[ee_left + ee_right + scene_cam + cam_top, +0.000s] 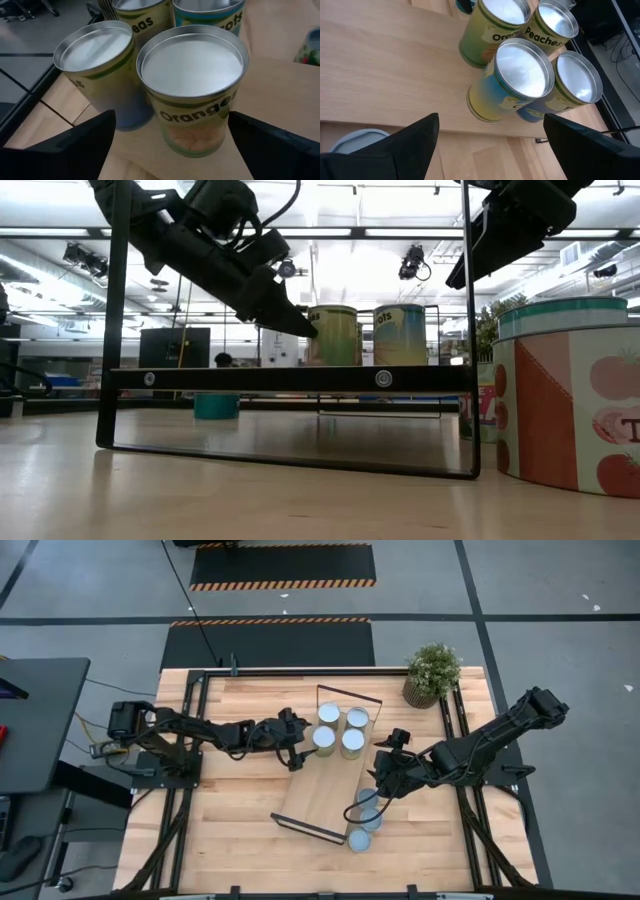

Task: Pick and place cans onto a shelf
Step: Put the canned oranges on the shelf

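L arm reaches in from the left side, stretched nearly flat toward the middle, wrist angled down. Left gripper (293, 753) sits at the end, fingers (75, 145) spread wide apart, nothing between them. In the low view it hangs from upper left, tips pointing down and inward. R arm comes from the right side, elbow raised, forearm sloping down toward centre. Right gripper (385, 778) also has fingers (405, 142) well apart, nothing held, facing downward.

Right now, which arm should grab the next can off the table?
Right. The right gripper is open near the cans still on the table, beside the shelf. The left gripper is by the shelved cans.
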Robot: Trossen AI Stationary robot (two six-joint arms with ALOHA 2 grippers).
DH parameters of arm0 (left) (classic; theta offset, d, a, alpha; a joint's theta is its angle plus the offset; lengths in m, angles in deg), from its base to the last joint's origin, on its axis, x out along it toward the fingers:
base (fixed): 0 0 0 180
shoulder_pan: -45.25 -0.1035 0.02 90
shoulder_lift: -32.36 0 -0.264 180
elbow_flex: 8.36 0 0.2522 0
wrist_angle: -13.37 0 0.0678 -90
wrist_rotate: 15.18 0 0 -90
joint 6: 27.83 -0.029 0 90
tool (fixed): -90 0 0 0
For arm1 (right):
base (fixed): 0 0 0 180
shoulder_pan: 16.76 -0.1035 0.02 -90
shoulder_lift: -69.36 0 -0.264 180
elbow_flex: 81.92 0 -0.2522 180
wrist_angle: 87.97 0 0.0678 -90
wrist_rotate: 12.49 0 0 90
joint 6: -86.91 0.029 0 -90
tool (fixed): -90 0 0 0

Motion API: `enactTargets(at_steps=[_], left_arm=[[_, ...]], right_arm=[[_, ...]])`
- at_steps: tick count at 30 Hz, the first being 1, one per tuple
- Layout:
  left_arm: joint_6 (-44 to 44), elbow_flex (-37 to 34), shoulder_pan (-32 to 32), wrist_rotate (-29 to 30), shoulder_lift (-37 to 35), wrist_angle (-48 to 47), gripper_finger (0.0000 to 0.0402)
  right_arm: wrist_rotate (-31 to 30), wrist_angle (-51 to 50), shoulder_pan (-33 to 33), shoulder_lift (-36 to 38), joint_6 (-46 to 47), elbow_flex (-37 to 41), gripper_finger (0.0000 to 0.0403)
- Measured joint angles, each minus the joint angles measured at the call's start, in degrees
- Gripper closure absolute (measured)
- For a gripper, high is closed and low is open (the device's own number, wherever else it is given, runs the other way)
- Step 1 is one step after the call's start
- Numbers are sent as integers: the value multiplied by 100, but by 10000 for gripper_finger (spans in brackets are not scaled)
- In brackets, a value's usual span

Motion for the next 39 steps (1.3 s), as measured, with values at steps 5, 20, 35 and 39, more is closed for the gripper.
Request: enactTargets(at_steps=[5, 20, 35, 39], left_arm=[[-42, 0, 4, 196, 0, -42, 11], [-330, -1, 157, 1370, -58, -352, 11], [-323, -2, 289, 1543, -307, -276, 11], [-322, -4, 284, 1545, -306, -247, 11]], right_arm=[[4, 4, 0, 0, 13, 0, 36], [284, -2, -9, 0, 122, 0, 36], [-378, 719, 195, -4, 320, 666, 36], [-756, 1325, 306, -7, 270, 1042, 36]])
